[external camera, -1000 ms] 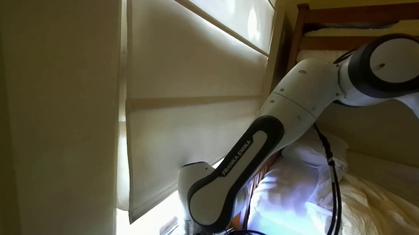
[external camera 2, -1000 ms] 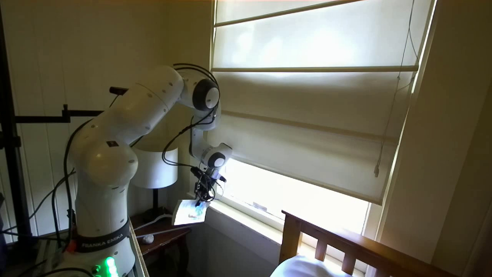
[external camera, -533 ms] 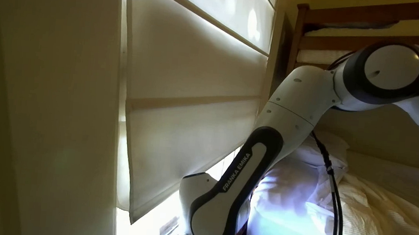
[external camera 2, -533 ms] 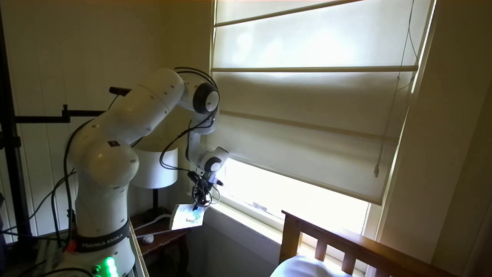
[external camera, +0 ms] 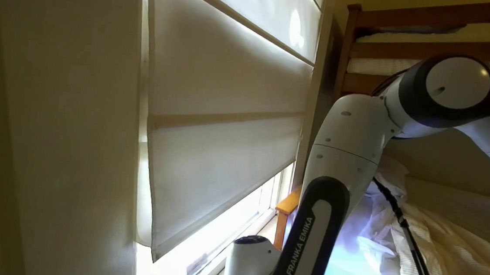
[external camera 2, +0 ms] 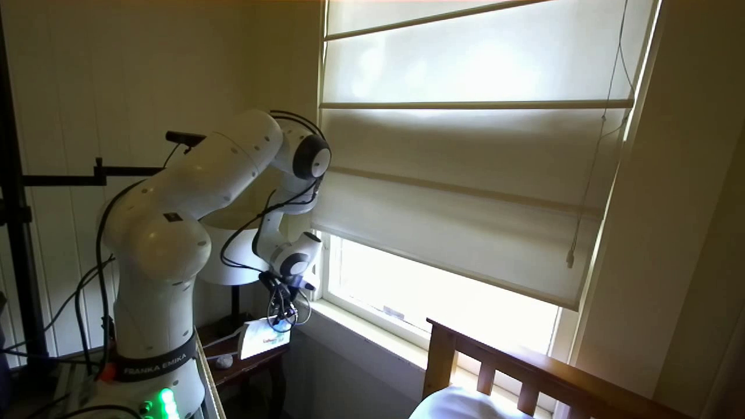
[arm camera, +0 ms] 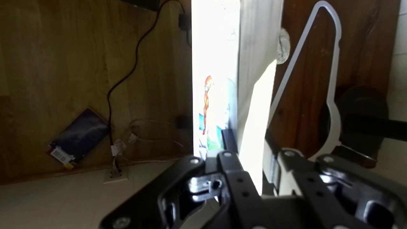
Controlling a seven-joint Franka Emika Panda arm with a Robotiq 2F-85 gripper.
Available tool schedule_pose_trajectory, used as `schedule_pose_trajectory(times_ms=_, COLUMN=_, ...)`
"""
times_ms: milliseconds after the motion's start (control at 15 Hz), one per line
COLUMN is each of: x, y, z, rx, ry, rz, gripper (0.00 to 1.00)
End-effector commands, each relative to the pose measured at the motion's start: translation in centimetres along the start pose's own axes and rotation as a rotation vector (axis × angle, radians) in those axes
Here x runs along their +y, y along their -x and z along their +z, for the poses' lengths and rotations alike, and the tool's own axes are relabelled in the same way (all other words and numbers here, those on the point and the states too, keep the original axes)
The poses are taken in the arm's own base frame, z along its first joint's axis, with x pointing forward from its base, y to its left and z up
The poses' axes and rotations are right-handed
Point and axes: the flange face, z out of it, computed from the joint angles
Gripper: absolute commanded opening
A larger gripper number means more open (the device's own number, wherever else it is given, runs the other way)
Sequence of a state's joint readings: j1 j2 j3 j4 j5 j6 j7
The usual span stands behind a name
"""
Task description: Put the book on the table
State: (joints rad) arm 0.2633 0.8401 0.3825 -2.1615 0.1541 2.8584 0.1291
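Treat the book (external camera 2: 265, 338) as held but not yet placed: close to upright, a little tilted in an exterior view, apparently right at the edge of the surface (arm camera: 365, 57). Cannot tell from these views whether touching it or hanging just above.

Note the fingers (arm camera: 229, 140) — clamped on the book, one on each side, apparently well off its middle. Expect some twist or droop at the far end, so turn slowly.

See the floor (arm camera: 63, 79) below on the cover side in the wrist view, and carry the book inward before any release, at the risk otherwise of a drop over the edge. Once fully above the surface, tip toward flat, lower gently, and part the fingers only with solid support underneath.

Mind the pale loop (arm camera: 335, 127) and the pale lump (arm camera: 283, 46) on the same surface, both close by the book in the wrist view; aim beside them, or expect a crooked rest. Give the lamp (external camera 2: 237, 247) clearance too — on the same surface, and probably easy to nudge.
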Motion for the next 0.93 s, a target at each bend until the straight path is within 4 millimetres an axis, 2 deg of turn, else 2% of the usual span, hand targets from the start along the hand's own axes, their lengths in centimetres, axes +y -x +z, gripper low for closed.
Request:
schedule_pose_trajectory(times_ms=0, x=-1.5, y=2.7, z=1.0, rx=0.035, ry=-0.080, rz=-0.060, gripper=0.06)
schedule_pose_trajectory(times_ms=200, x=-2.5, y=3.5, z=2.6, rx=0.049, ry=-0.131, rz=-0.132, gripper=0.06)
schedule_pose_trajectory(times_ms=467, x=-2.4, y=3.1, z=4.9, rx=0.073, ry=-0.179, rz=-0.205, gripper=0.06)
schedule_pose_trajectory(times_ms=867, x=-2.7, y=0.9, z=8.5, rx=0.079, ry=-0.204, rz=-0.187, gripper=0.06)
